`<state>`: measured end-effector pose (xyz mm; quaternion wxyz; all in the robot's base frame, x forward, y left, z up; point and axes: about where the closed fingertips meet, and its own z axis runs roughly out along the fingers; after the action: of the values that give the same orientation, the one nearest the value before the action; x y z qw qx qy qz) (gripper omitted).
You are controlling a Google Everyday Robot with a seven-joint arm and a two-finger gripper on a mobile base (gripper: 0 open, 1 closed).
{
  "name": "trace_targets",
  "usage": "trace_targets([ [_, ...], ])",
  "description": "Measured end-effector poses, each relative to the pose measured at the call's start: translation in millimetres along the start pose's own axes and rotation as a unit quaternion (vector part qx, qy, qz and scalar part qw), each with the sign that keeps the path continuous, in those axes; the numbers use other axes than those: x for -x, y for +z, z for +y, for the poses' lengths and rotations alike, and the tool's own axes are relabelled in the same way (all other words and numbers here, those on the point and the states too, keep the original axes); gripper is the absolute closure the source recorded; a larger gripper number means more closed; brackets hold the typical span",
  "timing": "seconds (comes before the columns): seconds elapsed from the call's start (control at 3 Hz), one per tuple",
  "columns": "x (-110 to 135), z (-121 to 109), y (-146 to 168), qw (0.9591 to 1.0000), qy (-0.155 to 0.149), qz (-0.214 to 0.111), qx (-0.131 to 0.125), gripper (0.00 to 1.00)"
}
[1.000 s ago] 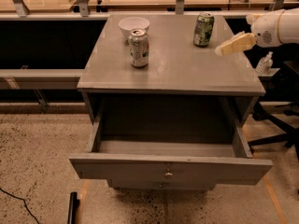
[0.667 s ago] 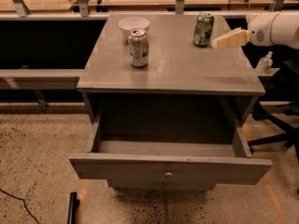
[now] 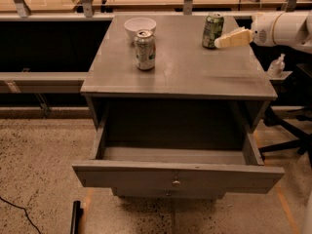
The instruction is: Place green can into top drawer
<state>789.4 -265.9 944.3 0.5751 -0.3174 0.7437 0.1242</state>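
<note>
The green can (image 3: 213,30) stands upright at the back right of the grey cabinet's top (image 3: 195,72). My gripper (image 3: 220,43) comes in from the right on a white arm (image 3: 285,28). Its cream tip overlaps the can's lower right side in the view, and I cannot tell if it touches. The top drawer (image 3: 178,176) is pulled far out below the cabinet top. Its inside shows bare, and its front panel carries a small round knob (image 3: 176,183).
A paler silver-white can (image 3: 145,50) stands mid-left on the top, with a white bowl (image 3: 140,27) behind it. A lower drawer front with its own knob (image 3: 168,194) sits under the open drawer. A small bottle (image 3: 276,66) and a chair base (image 3: 292,130) are at the right.
My gripper has moved left and toward the back, from out at the cabinet's right edge to where its tip overlaps the green can in the view. The cans, bowl and drawer have not moved.
</note>
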Motion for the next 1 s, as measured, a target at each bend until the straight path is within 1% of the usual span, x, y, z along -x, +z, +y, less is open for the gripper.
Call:
trace_targets([
  [0.33, -4.6, -13.5, 36.4, 0.9996, 0.018, -0.009, -0.02, 0.0],
  [0.67, -14.6, -43.2, 80.6, 0.9959, 0.064, -0.03, -0.056, 0.0],
  [1.0, -18.0, -61.1, 100.2, 0.9927, 0.084, -0.042, -0.076, 0.0],
])
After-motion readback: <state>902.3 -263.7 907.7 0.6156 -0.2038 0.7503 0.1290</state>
